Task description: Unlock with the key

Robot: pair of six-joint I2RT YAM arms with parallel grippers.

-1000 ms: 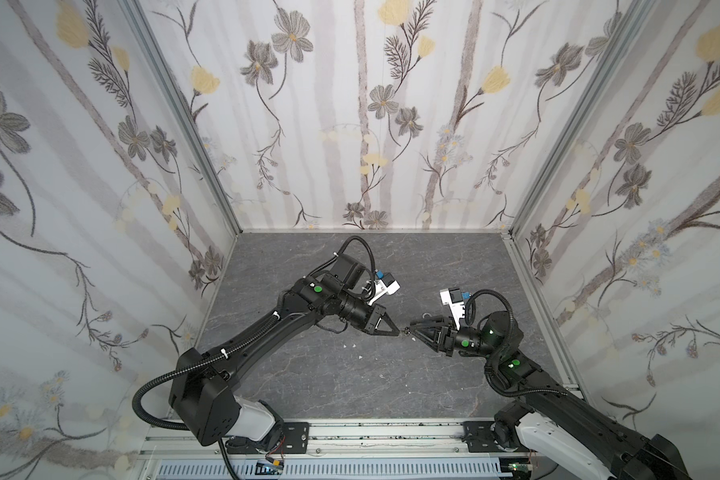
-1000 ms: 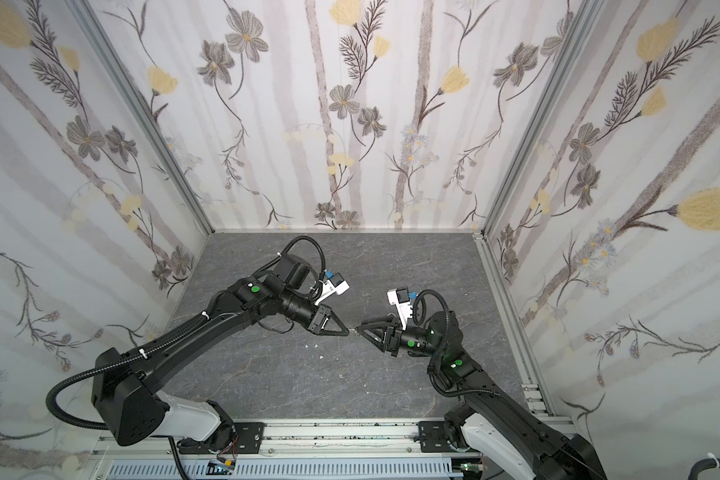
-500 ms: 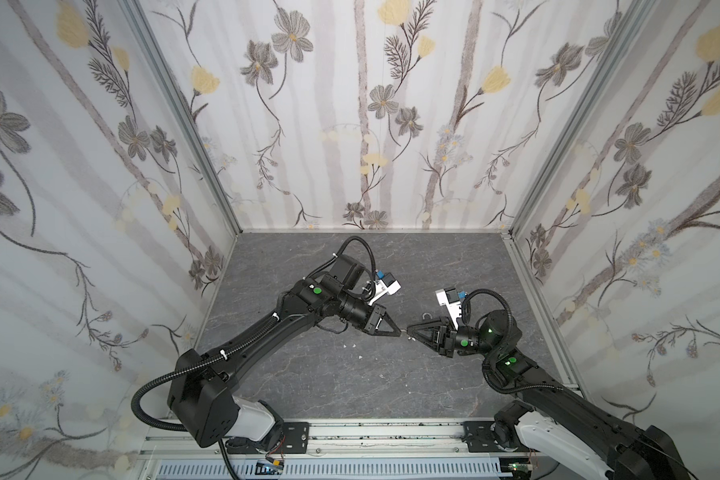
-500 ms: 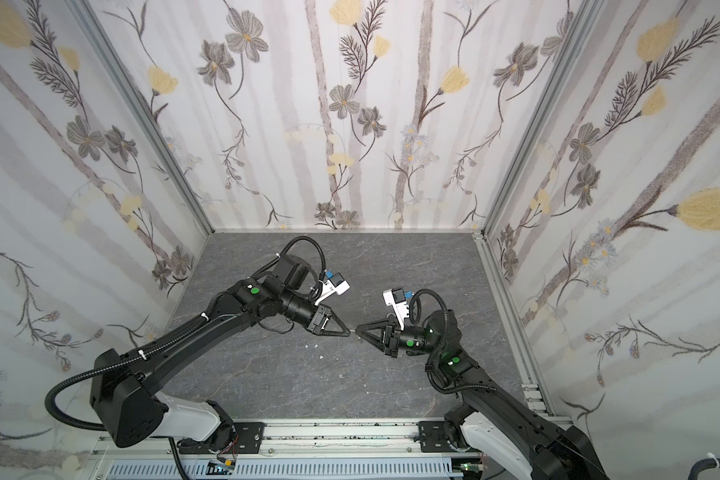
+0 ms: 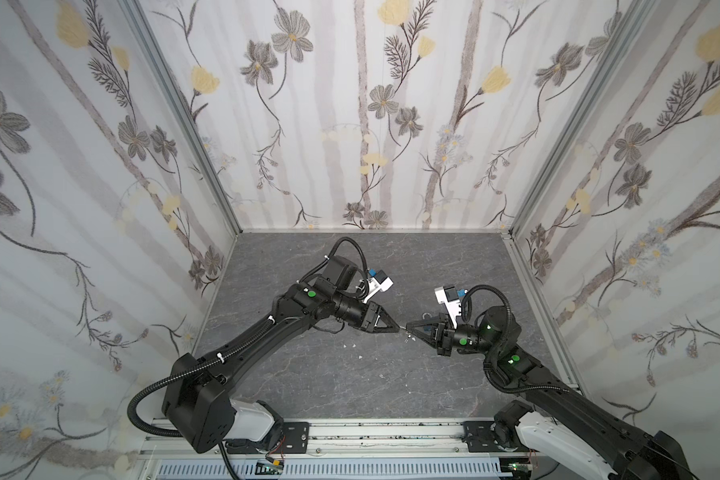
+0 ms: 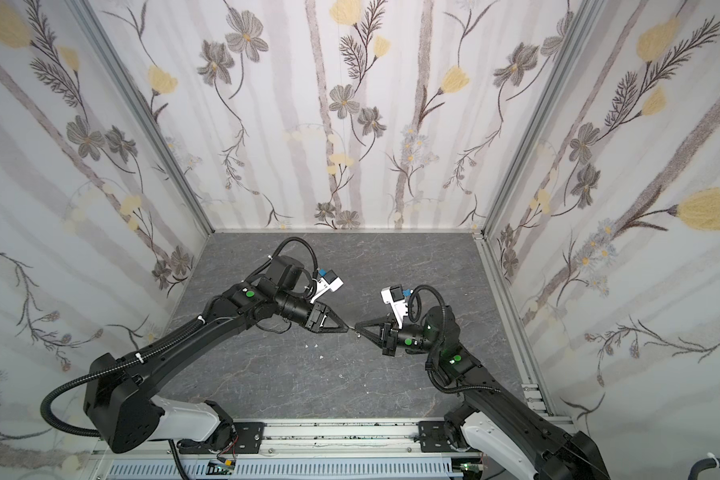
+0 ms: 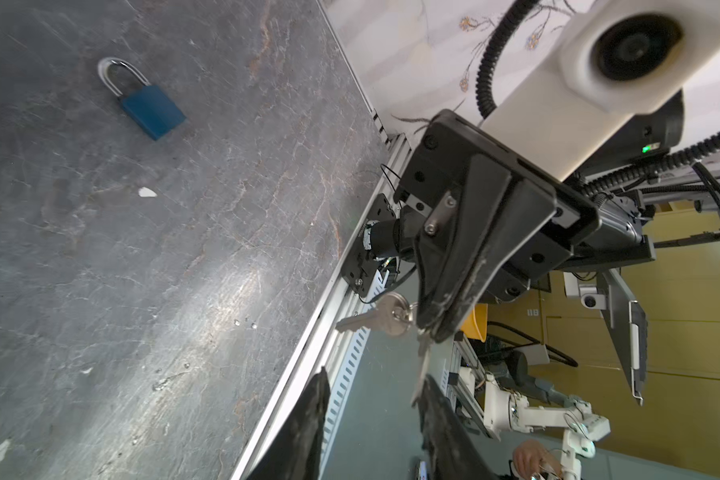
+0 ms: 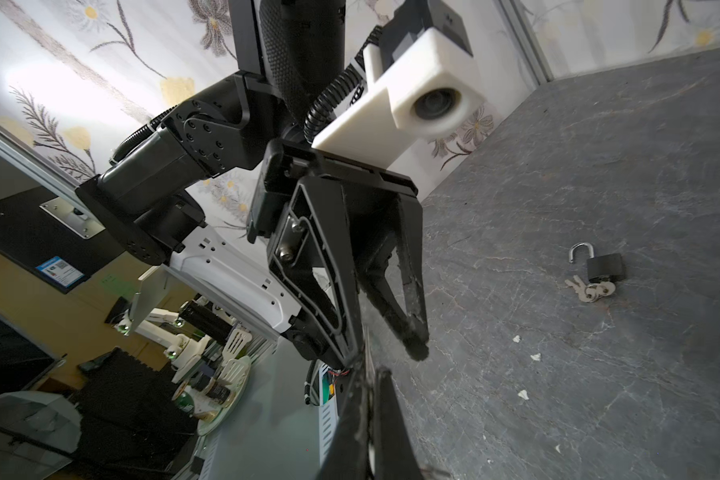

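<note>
silver ringed keys (image 7: 375,318) hang pinched in right claw (image 7: 435,331).

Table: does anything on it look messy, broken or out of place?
Yes. Small white scraps lie scattered on the table, like chipped debris. A black padlock lies with its shackle swung open, keys by its base, while a blue padlock lies shut.

1. Mid-table: left gripper (image 5: 396,329) and right gripper (image 5: 409,325) stand tip to tip with a key (image 7: 422,365) between them. No passage there.
2. The table (image 5: 391,266) behind and in front of the arms is bare but for small scraps (image 5: 352,345).
3. Lying flat: blue padlock (image 7: 152,110) and black padlock (image 8: 605,266), with clear floor around the blue one.
4. Three sides are closed by walls (image 5: 350,124).
</note>
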